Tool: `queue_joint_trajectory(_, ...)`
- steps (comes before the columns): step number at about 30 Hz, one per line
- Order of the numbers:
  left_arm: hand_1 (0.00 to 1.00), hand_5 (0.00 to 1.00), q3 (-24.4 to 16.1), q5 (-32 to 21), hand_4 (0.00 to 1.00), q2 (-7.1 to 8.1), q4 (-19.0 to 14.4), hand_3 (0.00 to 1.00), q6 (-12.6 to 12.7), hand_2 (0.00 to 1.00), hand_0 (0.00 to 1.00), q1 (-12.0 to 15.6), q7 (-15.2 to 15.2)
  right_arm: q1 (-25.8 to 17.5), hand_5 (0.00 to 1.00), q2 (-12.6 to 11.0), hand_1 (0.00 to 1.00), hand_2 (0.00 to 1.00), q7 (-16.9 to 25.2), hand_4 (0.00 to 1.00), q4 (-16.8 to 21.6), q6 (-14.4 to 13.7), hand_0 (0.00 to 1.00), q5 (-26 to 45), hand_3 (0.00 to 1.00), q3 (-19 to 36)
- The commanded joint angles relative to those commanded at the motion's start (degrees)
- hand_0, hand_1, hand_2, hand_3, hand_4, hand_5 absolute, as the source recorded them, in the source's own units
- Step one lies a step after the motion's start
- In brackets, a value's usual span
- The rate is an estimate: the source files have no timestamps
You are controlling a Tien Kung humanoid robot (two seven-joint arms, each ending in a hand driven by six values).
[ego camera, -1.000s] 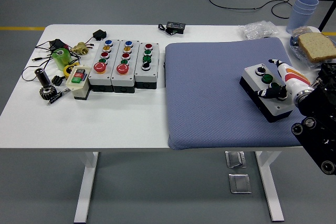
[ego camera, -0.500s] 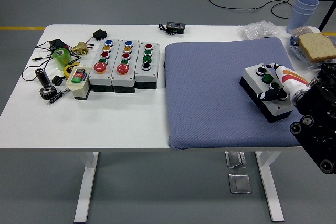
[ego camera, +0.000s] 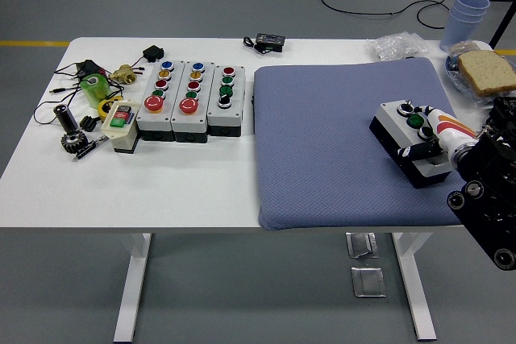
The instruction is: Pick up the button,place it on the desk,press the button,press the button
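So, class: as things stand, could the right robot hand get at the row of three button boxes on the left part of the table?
Probably not without a long reach. The right robot hand is at the small button box on the blue mat, and the three button boxes lie well across the table, though nothing blocks the way.

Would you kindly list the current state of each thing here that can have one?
Right hand: closing its fingers on the button box.
Button box: on the blue mat, tilted.
Three control boxes: side by side, untouched.
Cups: stacked upright.
Bread: lying flat.
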Motion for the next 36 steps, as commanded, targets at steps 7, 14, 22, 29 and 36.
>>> queue_joint_trajectory(7, 0.659, 0.928, -0.2, 0.1, 0.348, 0.04, 0.0, 0.595, 0.0, 0.662, 0.666, 0.0, 0.1, 0.3, 0.195, 0.1, 0.464, 0.644, -1.8, 0.868, -0.5, 2.1, 0.434, 0.2, 0.673, 0.0)
queue_joint_trajectory(14, 0.659, 0.925, -0.2, 0.0, 0.347, -0.04, 0.0, 0.594, 0.0, 0.661, 0.665, 0.0, 0.1, 0.4, 0.159, 0.4, 0.394, 0.571, -3.0, 0.824, -0.5, 3.2, 0.368, -0.8, 0.58, -0.5)
queue_joint_trajectory(22, 0.659, 0.923, -0.6, 0.6, 0.345, -0.17, 0.0, 0.594, -0.1, 0.661, 0.665, 0.3, 0.2, 0.2, 0.052, -0.3, 0.299, 0.485, -0.9, 0.686, -0.5, -3.2, 0.27, -0.7, 0.475, -2.0)
queue_joint_trajectory(29, 0.659, 0.922, -0.6, 1.1, 0.345, -0.28, 0.0, 0.595, -0.2, 0.661, 0.666, 0.5, 0.3, 0.3, 0.03, -2.7, 0.211, 0.414, 4.5, 0.631, -0.2, -14.3, 0.19, 0.6, 0.418, -5.7)
queue_joint_trajectory(36, 0.659, 0.92, -0.5, 1.3, 0.349, -0.34, 0.0, 0.595, -0.3, 0.661, 0.666, 0.9, 0.3, 0.6, 0.034, -6.1, 0.124, 0.362, 15.6, 0.594, 1.3, -17.3, 0.133, 2.3, 0.397, -9.5)
